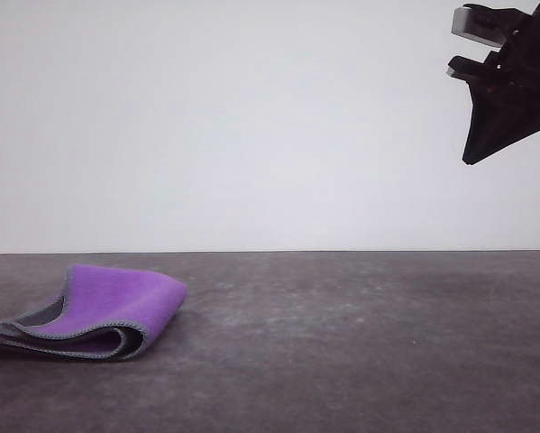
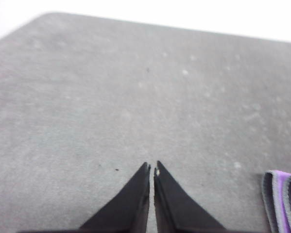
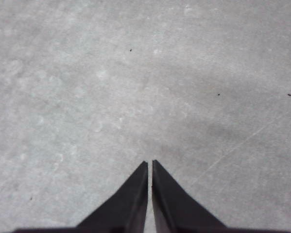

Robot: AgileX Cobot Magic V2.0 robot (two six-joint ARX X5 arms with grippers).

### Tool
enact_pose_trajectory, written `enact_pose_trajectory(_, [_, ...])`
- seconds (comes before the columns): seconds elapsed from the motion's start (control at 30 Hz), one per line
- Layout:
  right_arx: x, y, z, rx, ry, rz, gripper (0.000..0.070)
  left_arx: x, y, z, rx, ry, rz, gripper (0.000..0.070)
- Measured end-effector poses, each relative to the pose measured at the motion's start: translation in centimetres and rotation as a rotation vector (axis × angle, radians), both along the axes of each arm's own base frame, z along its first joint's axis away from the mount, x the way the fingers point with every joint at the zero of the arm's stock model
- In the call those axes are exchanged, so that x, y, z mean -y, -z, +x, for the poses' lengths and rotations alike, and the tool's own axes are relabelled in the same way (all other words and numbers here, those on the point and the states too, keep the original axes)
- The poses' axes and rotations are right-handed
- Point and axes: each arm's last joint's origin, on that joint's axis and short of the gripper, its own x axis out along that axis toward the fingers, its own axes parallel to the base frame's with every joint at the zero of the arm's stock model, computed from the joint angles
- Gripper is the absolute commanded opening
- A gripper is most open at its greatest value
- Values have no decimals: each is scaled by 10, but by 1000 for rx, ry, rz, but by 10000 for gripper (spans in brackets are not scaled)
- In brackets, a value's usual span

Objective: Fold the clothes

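Front view had the cloth [image 1: 94,314] lying folded on the grey table [image 1: 360,352] at my left, purple face up, with its grey-stitched edges stacked in loose layers toward the camera. Its long axis ran roughly left to right across the table, and the rounded fold pointed toward the middle. My right gripper [image 1: 472,155] hung high above the table's right side, well apart from the cloth, tips aimed down (its fingers looked pressed together). Through the right wrist camera, that gripper [image 3: 149,163] was closed on nothing over bare table. My left gripper [image 2: 152,166] was likewise closed and empty, with a corner of the cloth [image 2: 281,201] lying near it.
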Motion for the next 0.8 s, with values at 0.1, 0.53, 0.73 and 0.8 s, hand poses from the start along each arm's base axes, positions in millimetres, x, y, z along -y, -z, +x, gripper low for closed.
enact_pose_trajectory(0.1, [0, 0, 0, 0, 0, 0, 10, 0, 10, -5, 35, -7, -3, 4])
enact_pose_trajectory(0.53, [0, 0, 0, 1, 0, 0, 10, 1, 19, -8, 66, -24, -3, 4])
enact_pose_trajectory(0.73, [0, 0, 0, 1, 0, 0, 10, 4, 19, -8, 66, 19, -7, 4])
enact_pose_trajectory(0.8, [0, 0, 0, 1, 0, 0, 10, 4, 19, -8, 67, 19, -8, 4])
